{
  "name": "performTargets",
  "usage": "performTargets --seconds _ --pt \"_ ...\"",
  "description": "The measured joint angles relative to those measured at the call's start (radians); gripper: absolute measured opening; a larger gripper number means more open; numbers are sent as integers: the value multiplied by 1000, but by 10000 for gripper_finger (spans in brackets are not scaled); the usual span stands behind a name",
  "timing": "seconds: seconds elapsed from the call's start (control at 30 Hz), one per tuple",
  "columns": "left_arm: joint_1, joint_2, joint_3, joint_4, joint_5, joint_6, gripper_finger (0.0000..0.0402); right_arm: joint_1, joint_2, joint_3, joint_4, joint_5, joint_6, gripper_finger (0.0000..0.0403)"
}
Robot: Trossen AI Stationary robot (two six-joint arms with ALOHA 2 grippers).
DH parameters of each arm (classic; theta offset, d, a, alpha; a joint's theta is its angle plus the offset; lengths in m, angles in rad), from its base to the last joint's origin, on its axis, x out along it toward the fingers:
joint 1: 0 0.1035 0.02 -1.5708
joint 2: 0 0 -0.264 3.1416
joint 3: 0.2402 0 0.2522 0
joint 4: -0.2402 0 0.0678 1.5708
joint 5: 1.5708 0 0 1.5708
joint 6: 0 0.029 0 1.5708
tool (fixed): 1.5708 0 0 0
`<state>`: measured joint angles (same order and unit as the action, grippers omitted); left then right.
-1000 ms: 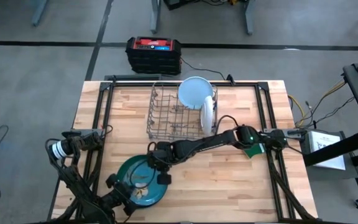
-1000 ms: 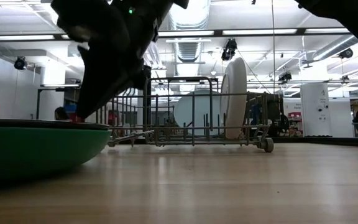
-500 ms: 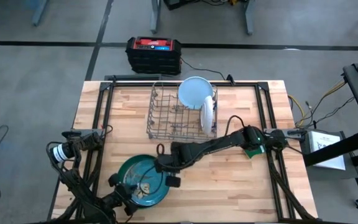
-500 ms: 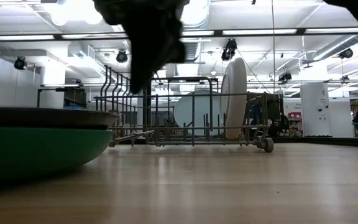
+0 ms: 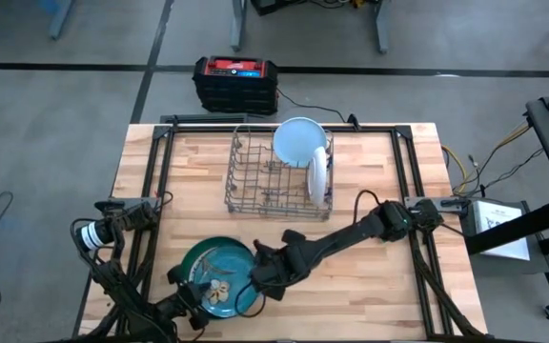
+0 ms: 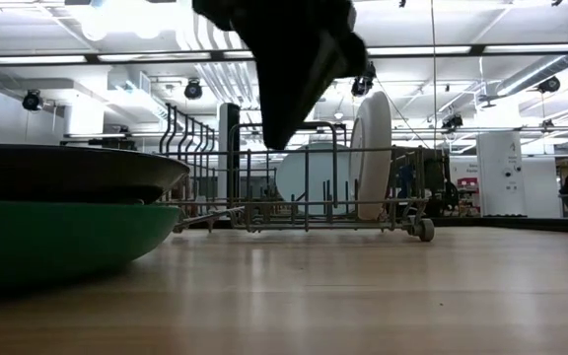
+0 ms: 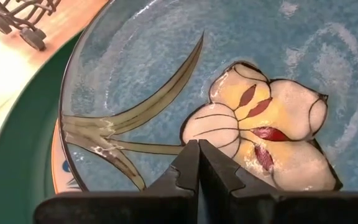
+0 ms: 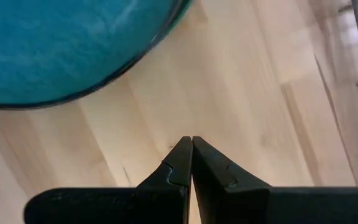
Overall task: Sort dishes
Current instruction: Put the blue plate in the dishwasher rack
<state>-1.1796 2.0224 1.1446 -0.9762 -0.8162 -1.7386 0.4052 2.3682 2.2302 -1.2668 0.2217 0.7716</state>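
A: Where was the teal plate (image 5: pixel 215 280)?
B: Front-left, nested in the green plate (image 5: pixel 194 259). Your left gripper (image 7: pixel 199 163) hovered right over it, jaws pressed together; right gripper (image 8: pixel 189 158), also closed and empty, sat just beside its rim. Left was nearer.

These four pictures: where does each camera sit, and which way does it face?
High view: overhead, looking straight down on the table; both arms show.
Low view: at tabletop height, looking across at the wire rack; a dark arm hangs from above.
Left wrist view: on the left arm, facing the teal flower plate past its shut fingers.
Right wrist view: on the right arm, facing bare wood past its shut fingers.
Shared: the teal plate shows in the high view and both wrist views.
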Motion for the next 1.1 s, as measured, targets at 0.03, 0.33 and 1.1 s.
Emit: performTargets --seconds 0.03,0.33,1.1 --pt "-1 0 0 1 -2 4 0 2 -15 -11 6 -5 22 2" --pt "-14 4 -6 12 -31 30 0 71 -43 -74 257 -1 246 3" --pt "-19 2 -76 125 -121 55 0 81 -45 -234 518 174 514 209"
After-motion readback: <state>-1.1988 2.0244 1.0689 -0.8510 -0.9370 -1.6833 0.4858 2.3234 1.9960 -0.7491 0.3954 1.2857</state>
